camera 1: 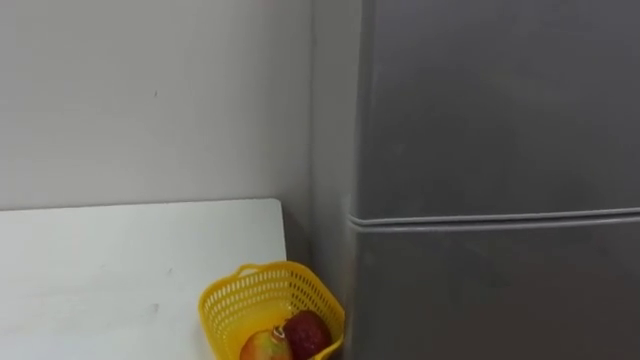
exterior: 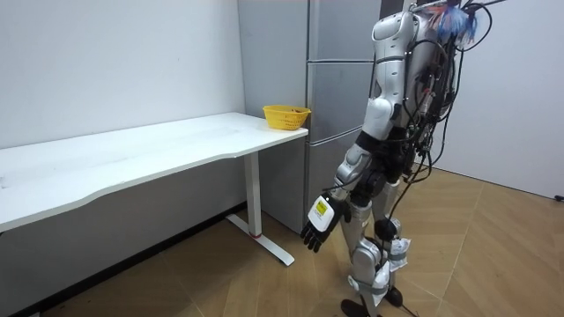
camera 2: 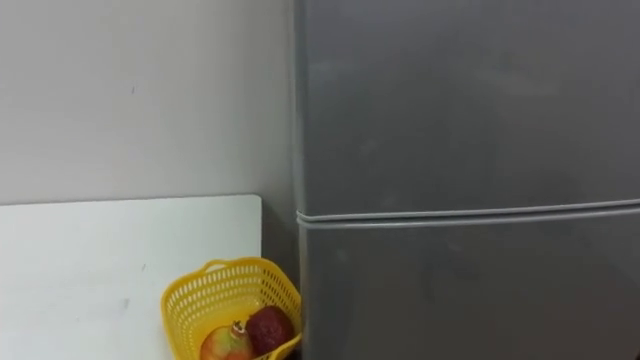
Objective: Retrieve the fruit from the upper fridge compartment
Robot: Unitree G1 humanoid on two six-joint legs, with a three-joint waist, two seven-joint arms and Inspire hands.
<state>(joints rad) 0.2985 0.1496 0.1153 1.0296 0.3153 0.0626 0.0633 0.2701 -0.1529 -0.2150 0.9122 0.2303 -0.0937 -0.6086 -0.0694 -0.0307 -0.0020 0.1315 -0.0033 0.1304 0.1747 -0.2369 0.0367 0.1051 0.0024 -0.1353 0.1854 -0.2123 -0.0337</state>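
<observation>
Standing upright, tall grey fridge (camera 1: 500, 130), shut, yellow basket (camera 1: 250, 295) just beside

The fridge (camera 1: 500, 150) is plain grey across the right of the frame, crossed by a paler grey line. At bottom centre the basket (camera 1: 262, 290) is bright yellow with an open lattice pattern, and in it lie a dark red fruit (camera 1: 308, 333) and a yellow-orange fruit (camera 1: 263, 347). The table (camera 1: 120, 270) at lower left is plain white, the wall (camera 1: 150, 100) above it off-white, and the room view's floor (exterior: 493, 255) is light brown herringbone wood.
</observation>
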